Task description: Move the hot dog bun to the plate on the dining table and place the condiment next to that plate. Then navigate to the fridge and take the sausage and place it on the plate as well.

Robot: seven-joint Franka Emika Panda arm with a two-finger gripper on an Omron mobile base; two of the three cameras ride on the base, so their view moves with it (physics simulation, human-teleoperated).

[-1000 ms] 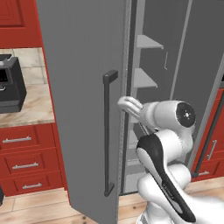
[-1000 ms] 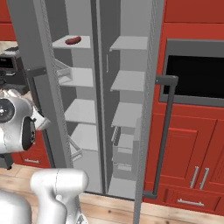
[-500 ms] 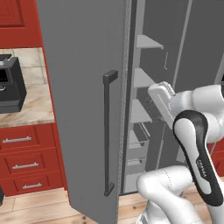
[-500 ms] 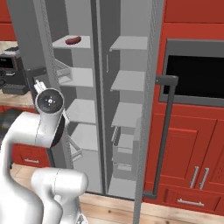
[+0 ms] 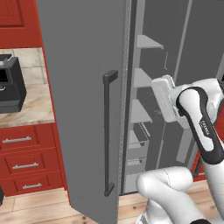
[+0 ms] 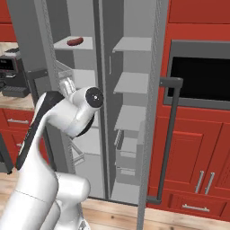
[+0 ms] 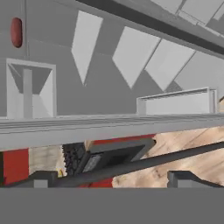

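Observation:
The fridge [image 6: 130,85] stands with both grey doors swung open, showing grey shelves. The sausage [image 6: 75,42], short and reddish-brown, lies on the top shelf of the left compartment; the rolled hand view shows the sausage [image 7: 16,32] at its upper left. My gripper [image 7: 112,180] is open with nothing between its fingertips [image 7: 41,179], well short of the sausage. My hand [image 5: 162,98] hovers at mid-shelf height in front of the open fridge. The hot dog bun, plate, condiment and dining table are out of view.
The left fridge door [image 5: 83,87] with its dark bar handle [image 5: 108,131] stands close on my left; the right door's handle [image 6: 168,134] is on my right. A black coffee machine [image 5: 8,83] sits over red drawers [image 5: 26,157]. A black built-in oven [image 6: 202,74] sits in red cabinets.
The arm has swung up and to the right, carrying the hand from beside the left door to the front of the open fridge shelves. The jaws stayed open.

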